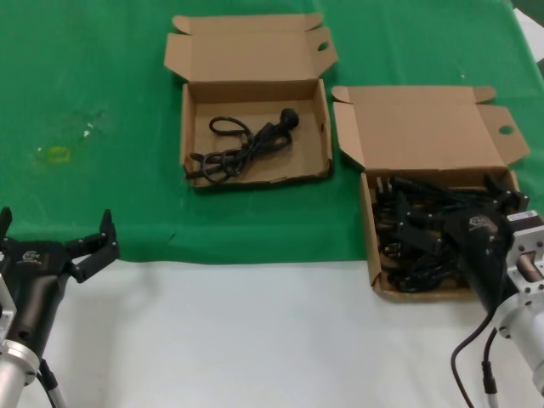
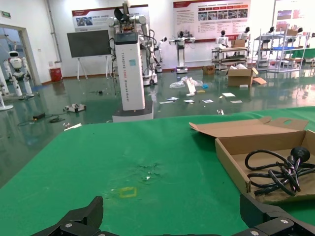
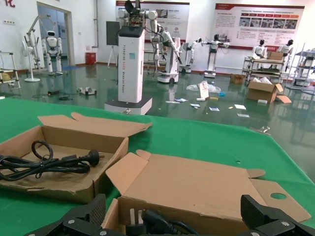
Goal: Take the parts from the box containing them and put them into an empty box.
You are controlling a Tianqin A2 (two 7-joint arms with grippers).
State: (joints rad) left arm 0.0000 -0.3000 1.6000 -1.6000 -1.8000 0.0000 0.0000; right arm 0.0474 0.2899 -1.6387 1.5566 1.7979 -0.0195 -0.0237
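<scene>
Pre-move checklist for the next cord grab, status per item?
1. Right claw over the full box: ok, it sits above the cord pile.
2. Right claw open for the grab: ok, its fingers are spread in the right wrist view.
3. Right claw empty: ok, nothing is between its fingers.
4. Receiving box open with room: ok, its lid is back and only one cord lies inside.
5. Left claw out of the way: ok, open near the table's front, apart from both boxes.
</scene>
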